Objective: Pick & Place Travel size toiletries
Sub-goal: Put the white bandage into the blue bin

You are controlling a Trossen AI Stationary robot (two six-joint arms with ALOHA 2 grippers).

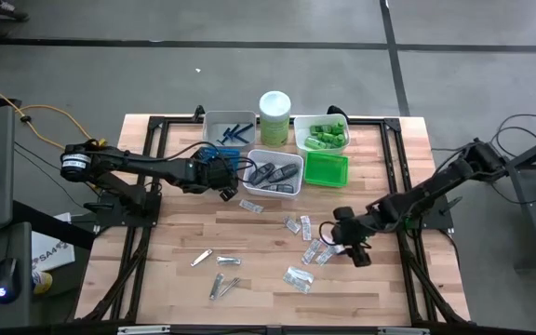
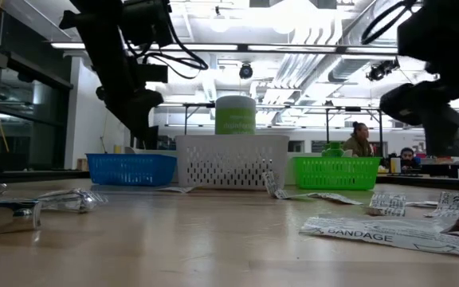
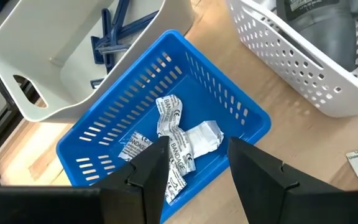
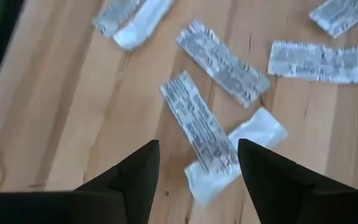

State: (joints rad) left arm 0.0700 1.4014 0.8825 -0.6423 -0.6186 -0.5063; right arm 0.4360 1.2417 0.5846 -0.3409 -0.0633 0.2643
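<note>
My left gripper [image 3: 197, 144] hangs open over the blue tray [image 3: 241, 106], where white bandage packets [image 3: 178, 129] lie on the tray floor; nothing is between its fingers. In the high view it [image 1: 223, 183] is at the table's far left. My right gripper [image 4: 197, 149] is open above a cluster of white packets [image 4: 205, 127] that lie flat on the wood right of the middle [image 1: 314, 249], touching none. Silver clippers [image 1: 221, 270] lie near the front. Blue razors [image 1: 235, 130], dark grey cases [image 1: 273, 173] and green tubes [image 1: 324, 135] sit in their trays.
A row of trays stands at the far edge: grey [image 1: 214, 126], white [image 1: 291, 184], white with tubes [image 1: 341, 142], green [image 1: 327, 170]. A pale-green canister [image 1: 274, 115] stands between them. More packets [image 1: 251, 206] [image 1: 298, 277] lie scattered mid-table. Bare wood lies at the front left.
</note>
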